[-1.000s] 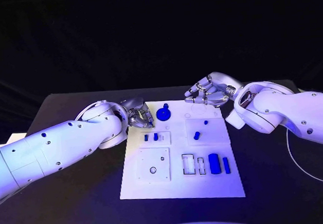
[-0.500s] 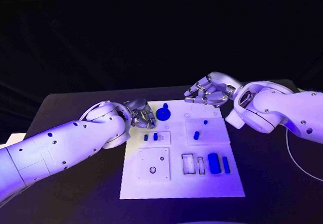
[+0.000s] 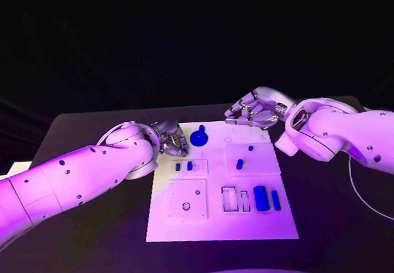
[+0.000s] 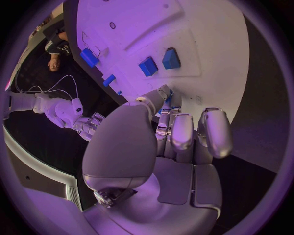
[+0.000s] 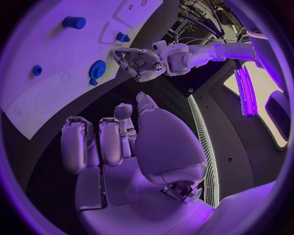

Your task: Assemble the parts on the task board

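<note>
1. White board lies mid-bench; most of its blue parts stay on it: a gear at 12 o'clock, two small blocks just below, a peg near the centre, longer bars at 4 o'clock.
2. Left hand hovers at the board's 10 o'clock edge, just beside the gear, fingers curled together, holding a small blue part at the fingertips.
3. Right hand hangs over the 1 o'clock corner, fingers bent but apart, empty.
4. Risk, as I judge it: the left hand, so near the gear, could nudge it and spoil a clean pinch.
5. Left wrist view shows the blocks beyond the fingertips; head view shows those fingertips beside the gear. Right wrist view shows the gear next to the left hand.
</note>
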Tool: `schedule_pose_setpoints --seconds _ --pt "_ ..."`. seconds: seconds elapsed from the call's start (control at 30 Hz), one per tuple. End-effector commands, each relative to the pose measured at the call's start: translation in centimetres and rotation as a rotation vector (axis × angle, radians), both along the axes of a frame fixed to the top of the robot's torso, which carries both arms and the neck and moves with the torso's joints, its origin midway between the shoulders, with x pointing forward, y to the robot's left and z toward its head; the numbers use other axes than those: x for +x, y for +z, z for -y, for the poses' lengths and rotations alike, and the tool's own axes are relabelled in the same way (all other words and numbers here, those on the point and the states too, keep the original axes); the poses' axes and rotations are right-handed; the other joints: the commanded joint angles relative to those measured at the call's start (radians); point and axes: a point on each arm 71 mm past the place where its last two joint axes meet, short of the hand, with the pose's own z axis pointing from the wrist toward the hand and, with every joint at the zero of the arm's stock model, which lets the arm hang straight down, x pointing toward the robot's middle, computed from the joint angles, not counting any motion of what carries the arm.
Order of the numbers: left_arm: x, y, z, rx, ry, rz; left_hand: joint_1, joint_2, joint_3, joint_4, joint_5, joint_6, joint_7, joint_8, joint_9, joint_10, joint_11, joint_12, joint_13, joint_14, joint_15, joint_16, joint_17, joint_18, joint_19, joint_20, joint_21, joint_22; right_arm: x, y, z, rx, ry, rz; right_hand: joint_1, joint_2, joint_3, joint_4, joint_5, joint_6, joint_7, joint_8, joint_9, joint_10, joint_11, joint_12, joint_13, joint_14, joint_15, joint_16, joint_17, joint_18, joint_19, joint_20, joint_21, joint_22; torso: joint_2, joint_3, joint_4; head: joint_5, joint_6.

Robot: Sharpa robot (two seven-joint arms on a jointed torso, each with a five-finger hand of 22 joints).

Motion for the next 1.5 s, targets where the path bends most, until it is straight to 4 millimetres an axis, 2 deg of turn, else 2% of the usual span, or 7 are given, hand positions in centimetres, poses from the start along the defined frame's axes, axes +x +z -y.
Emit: schedule_pose_setpoints --seconds 0.03,0.77,1.03,1.5 --pt "-0.26 -0.58 0.16 0.034 -0.017 -0.032 -0.009 0.003 0.007 0.001 0.002 0.007 -0.003 0.003 0.0 0.007 -0.003 -0.005 0.0 0.022 -0.007 0.003 -0.001 -0.012 0.016 -0.005 -0.002 0.016 -0.09 0.0 -0.15 -0.001 0.015 0.002 0.002 0.011 -0.004 0.002 0.006 0.006 0.002 0.006 0.0 0.002 0.0 0.004 0.002 0.044 0.002 -0.006 -0.001 0.011 -0.006 -0.003 -0.003 0.0 0.0 -0.0002 0.0003 0.0 0.0" --pt "-0.46 -0.53 0.69 0.008 -0.041 -0.026 -0.015 0.0 0.008 -0.002 0.002 0.006 -0.003 0.0 -0.001 0.008 -0.003 -0.012 0.001 0.022 -0.007 0.008 0.001 -0.012 0.016 -0.005 0.001 0.019 -0.08 -0.01 -0.11 -0.002 0.015 0.001 0.002 0.011 -0.004 0.002 0.006 0.006 0.002 0.006 0.0 0.002 0.0 0.004 0.002 0.044 0.002 -0.006 -0.001 0.011 -0.006 -0.003 -0.003 0.0 0.0 -0.0004 0.0002 0.0 -0.003" --pt "-0.42 -0.71 0.7 0.018 -0.04 -0.044 -0.033 -0.005 0.013 0.0 0.002 -0.014 0.005 -0.019 -0.01 -0.01 0.006 -0.04 -0.003 0.017 0.0 0.005 -0.012 -0.013 0.013 -0.001 -0.002 0.02 -0.07 -0.01 -0.1 -0.002 0.014 0.001 0.002 0.011 -0.004 0.002 0.006 0.006 0.002 0.006 0.0 0.002 0.0 0.004 0.002 0.044 0.002 -0.006 -0.001 0.011 -0.006 -0.003 -0.003 0.0 0.0 0.0005 0.0003 -0.001 -0.004" --pt "-0.42 -0.88 0.66 0.032 -0.034 -0.058 -0.045 -0.012 0.016 0.0 0.001 -0.028 0.007 -0.032 -0.016 -0.017 0.011 -0.056 -0.005 0.014 0.004 0.004 -0.021 -0.012 0.011 0.003 -0.007 0.019 -0.03 -0.01 -0.09 -0.001 0.013 0.003 0.002 0.013 -0.009 0.005 0.007 0.007 0.001 0.007 0.0 0.004 -0.001 0.005 0.001 0.044 0.001 -0.009 -0.003 0.011 -0.006 -0.004 -0.005 -0.001 0.0 0.0003 0.0001 -0.001 -0.007"
